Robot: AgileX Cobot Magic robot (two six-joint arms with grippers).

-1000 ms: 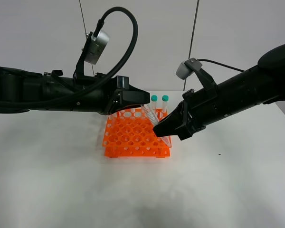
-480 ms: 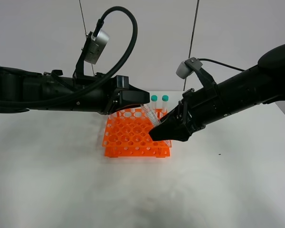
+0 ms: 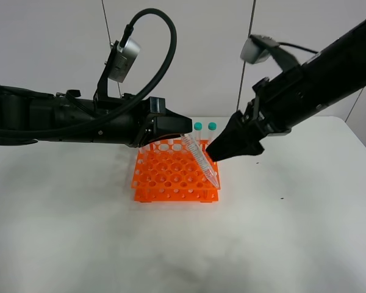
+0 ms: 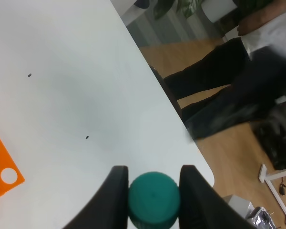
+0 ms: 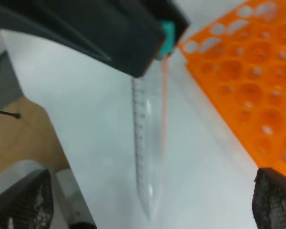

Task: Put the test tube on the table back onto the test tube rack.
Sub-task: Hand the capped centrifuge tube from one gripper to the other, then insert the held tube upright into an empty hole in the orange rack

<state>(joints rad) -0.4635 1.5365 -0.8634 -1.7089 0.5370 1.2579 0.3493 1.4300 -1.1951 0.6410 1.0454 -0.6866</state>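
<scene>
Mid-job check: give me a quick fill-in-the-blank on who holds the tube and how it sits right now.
The left gripper holds the tube by its ___. The tube is ___, not upright. The right gripper is ___ and holds nothing. The ___ rack shows two capped tubes at its back.
Missing words: cap; tilted; open; orange.

The clear, teal-capped tube (image 3: 202, 163) hangs tilted over the rack's right side. Its cap is up in the left gripper (image 3: 183, 135) and its pointed tip is low by the rack's front right corner. The orange rack (image 3: 168, 177), a grid of round holes, stands on the white desk (image 3: 79, 232).
</scene>
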